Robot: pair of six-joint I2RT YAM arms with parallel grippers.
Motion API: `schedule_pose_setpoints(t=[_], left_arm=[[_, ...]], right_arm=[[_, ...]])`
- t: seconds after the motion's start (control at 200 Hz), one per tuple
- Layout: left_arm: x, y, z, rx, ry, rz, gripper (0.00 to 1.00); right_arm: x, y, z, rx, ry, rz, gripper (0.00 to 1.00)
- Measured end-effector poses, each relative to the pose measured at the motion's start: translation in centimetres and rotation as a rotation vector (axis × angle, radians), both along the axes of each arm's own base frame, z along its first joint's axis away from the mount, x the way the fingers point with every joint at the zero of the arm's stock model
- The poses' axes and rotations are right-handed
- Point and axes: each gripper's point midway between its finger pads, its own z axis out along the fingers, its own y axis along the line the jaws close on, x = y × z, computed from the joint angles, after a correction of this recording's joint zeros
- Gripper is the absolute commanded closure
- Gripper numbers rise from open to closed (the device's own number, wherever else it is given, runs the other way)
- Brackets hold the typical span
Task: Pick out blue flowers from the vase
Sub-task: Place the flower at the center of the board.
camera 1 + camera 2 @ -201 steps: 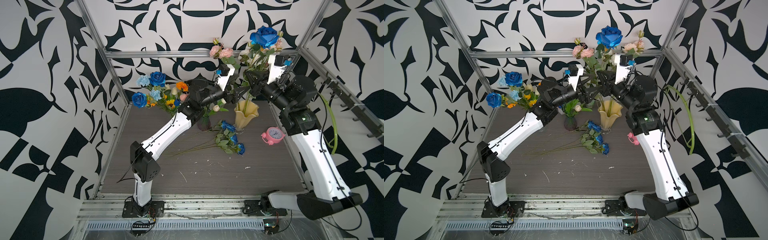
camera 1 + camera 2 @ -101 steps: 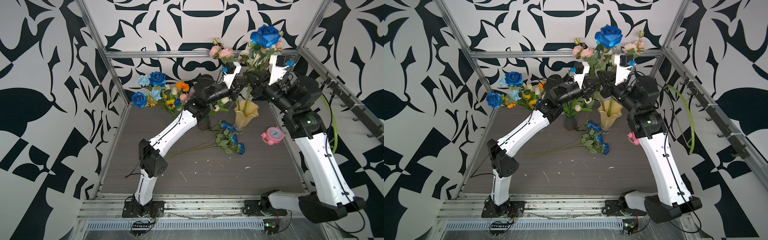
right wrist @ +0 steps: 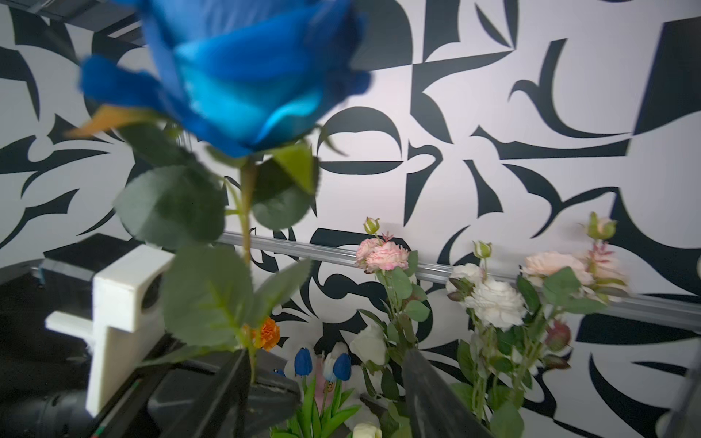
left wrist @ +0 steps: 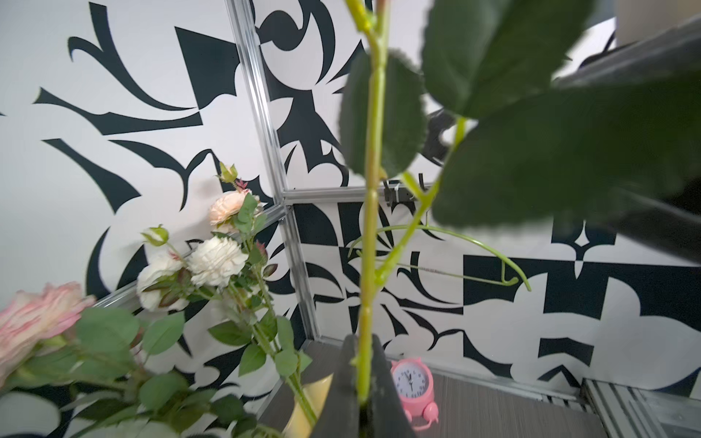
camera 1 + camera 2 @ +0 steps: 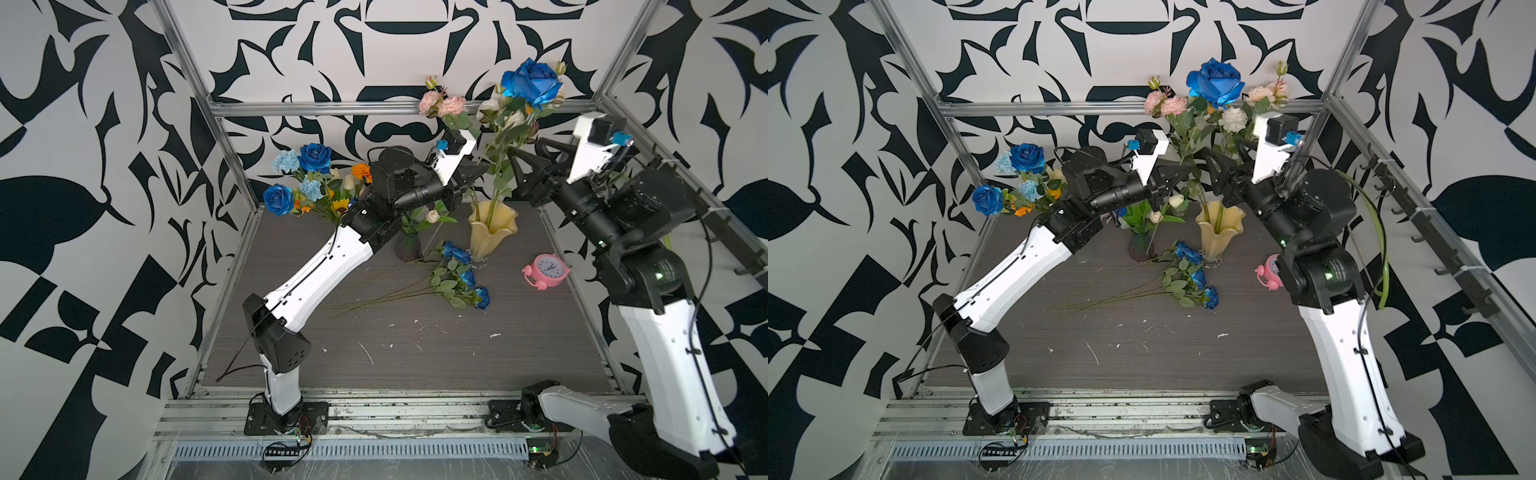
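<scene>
Above the bench's (image 5: 415, 345) far edge, in both top views, the rose (image 5: 530, 81) (image 5: 1214, 81) stands tall over the yellow vase (image 5: 492, 232) (image 5: 1219, 237), its bloom about where it was a second ago. The grip has changed. The left gripper (image 5: 482, 169) (image 5: 1187, 171), then gaping beside the stem, is now pinched shut on it. The right gripper (image 5: 525, 146) (image 5: 1223, 149), then clamped on that stem, has sprung wide and eased back a little toward the right edge, holding nothing. Whether the stem's foot is out of the vase cannot be told. Three smaller blue blooms (image 5: 465, 274) on thin wiry stems lie flat mid-bench, just in front of the vase, unmoved. More blue roses (image 5: 316, 158) sit in a bunch at the far left corner. The vase is glossy and fluted, flaring to a wavy lip. The bench is dull grey wood grain flecked with white scraps. A round pink clock (image 5: 546, 270) stands near the right edge.

From the left wrist, two black wedge fingers (image 4: 343, 386) close on the knobbly lime-green stem (image 4: 370, 227), and broad, serrated, matte leaves (image 4: 383, 113) blur across it. Ruffled cream and pink blooms (image 4: 214, 259) lean beside.

From the right wrist, the rose's (image 3: 235, 76) satiny layered petals loom large and blurred. The right gripper's (image 3: 326, 352) black fingers stand far apart, the stem close by one of them. Between them show blue tulips (image 3: 303, 360), smooth and egg-shaped.
</scene>
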Motion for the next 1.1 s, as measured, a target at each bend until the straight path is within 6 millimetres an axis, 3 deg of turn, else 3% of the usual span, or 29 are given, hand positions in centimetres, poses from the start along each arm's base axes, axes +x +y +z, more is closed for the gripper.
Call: schedule_pose_setpoints(t=[0.085,0.18,0.275,0.345,0.445,0.545,0.7,0.915,1.1], left_arm=[[-0.9,1.9,-1.3,0.094,-0.018,0.073,1.0],[-1.1,4.2,-4.3,0.224,-0.033,0.18,1.0],[-0.5,6.1,-9.0,0.386,-0.048,0.292,1.0],[0.1,6.8,-13.6,0.53,-0.045,0.348,1.0],[1.0,7.3,-20.6,0.738,-0.033,0.391,1.0],[1.0,7.4,-27.0,0.898,-0.012,0.393,1.0],[0.9,8.1,-34.7,1.062,0.031,0.381,1.0],[2.0,7.6,-40.0,1.129,0.047,0.398,1.0],[2.8,7.0,-42.7,1.142,0.058,0.418,1.0]], right_arm=[[-0.7,-1.8,-1.5,0.005,0.03,-0.087,0.34],[-0.9,-4.4,-4.0,0.02,0.084,-0.226,0.33],[-0.8,-6.7,-6.8,0.015,0.159,-0.358,0.3],[-0.3,-7.5,-8.2,-0.006,0.213,-0.418,0.27],[1.2,-7.5,-8.9,-0.04,0.279,-0.443,0.16],[3.4,-6.7,-10.0,-0.066,0.34,-0.436,0.12],[7.0,-4.9,-15.4,-0.15,0.531,-0.403,0.07],[9.5,-3.9,-20.5,-0.241,0.727,-0.391,0.16],[9.1,-4.1,-22.1,-0.276,0.787,-0.397,0.16]])
